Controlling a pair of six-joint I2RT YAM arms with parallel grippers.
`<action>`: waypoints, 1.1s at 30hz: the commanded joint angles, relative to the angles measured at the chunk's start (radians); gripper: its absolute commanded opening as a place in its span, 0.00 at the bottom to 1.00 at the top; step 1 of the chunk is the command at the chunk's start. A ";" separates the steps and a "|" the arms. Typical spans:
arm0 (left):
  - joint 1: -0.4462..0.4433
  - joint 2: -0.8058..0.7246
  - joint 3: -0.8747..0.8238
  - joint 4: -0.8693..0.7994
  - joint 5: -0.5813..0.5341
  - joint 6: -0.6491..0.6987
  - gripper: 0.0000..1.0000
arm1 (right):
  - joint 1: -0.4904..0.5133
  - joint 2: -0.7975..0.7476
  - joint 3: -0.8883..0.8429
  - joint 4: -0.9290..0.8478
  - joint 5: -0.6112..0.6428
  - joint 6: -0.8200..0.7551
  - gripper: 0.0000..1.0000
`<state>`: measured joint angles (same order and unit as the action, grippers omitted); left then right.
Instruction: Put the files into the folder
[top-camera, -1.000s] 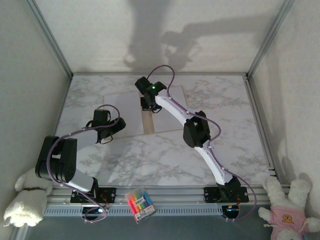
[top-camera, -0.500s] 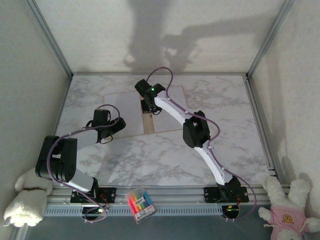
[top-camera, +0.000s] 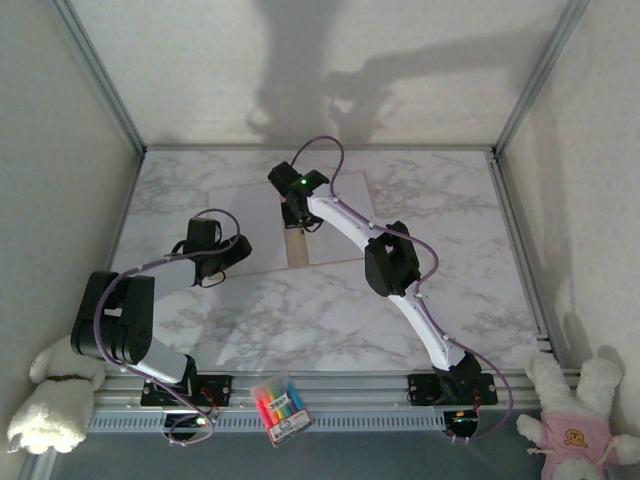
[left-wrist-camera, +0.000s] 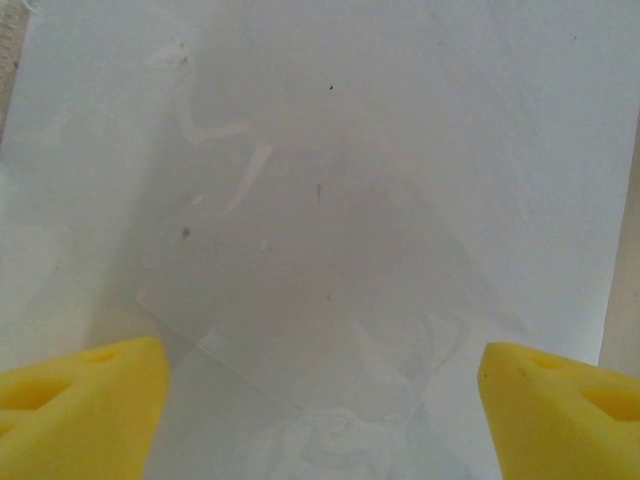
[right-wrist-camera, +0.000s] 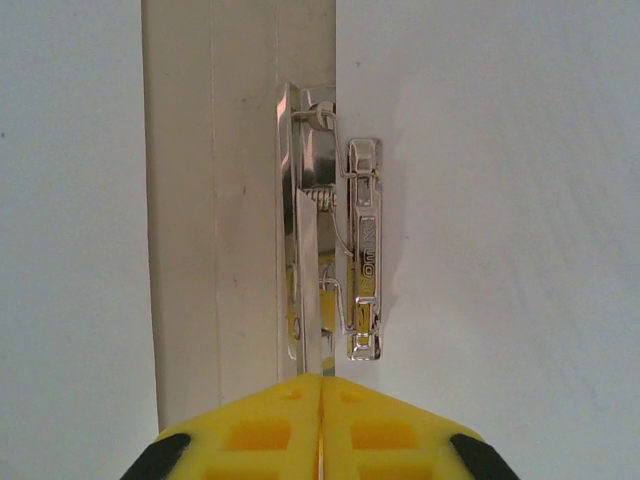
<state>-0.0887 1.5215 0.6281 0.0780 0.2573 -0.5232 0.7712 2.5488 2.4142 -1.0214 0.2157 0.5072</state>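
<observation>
1. Just ahead of the right gripper (right-wrist-camera: 320, 388), a metal clip (right-wrist-camera: 345, 250) lies lengthwise on the folder (right-wrist-camera: 210, 180), along the right edge of its bare tan middle strip. The clip's near end reaches the gripper's tips.
2. Right gripper: I see its yellow fingers (right-wrist-camera: 250, 435) pressed together with no gap. I cannot tell whether the clip's thin blade is nipped in the seam between them.
3. To either side of that gripper lie white paper sheets (right-wrist-camera: 490, 200), flat, one on each side of the tan strip. The clip sits against the edge of the right-hand sheet.
4. Overhead, the right arm reaches across the table (top-camera: 450, 200). Its gripper points down over the far end of the tan strip, between the two sheets.
5. Left gripper (left-wrist-camera: 318, 362): jaws spread wide, one yellow finger in each lower corner of my wrist view, nothing between them.
6. Below and ahead of the left gripper spreads pale white paper. A faint slanting edge crosses between the fingers; whether it is a sheet's corner or a shadow, I cannot tell.
7. At the far right of the left wrist view, a tan sliver of folder borders the paper.
8. Overhead, the left gripper hangs over the near left corner of the left-hand sheet, well apart from the right gripper.
</observation>
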 joint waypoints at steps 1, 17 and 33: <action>0.007 0.032 0.001 -0.043 0.012 0.010 0.82 | 0.002 0.007 -0.041 -0.079 0.030 -0.018 0.08; 0.006 0.032 -0.003 -0.045 0.010 0.009 0.82 | 0.000 -0.001 0.017 -0.082 0.028 -0.019 0.10; 0.007 0.045 0.006 -0.041 0.013 -0.002 0.82 | -0.049 -0.028 0.130 -0.066 -0.034 0.008 0.18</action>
<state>-0.0887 1.5280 0.6327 0.0788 0.2569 -0.5236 0.7422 2.5488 2.5080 -1.0698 0.2092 0.5026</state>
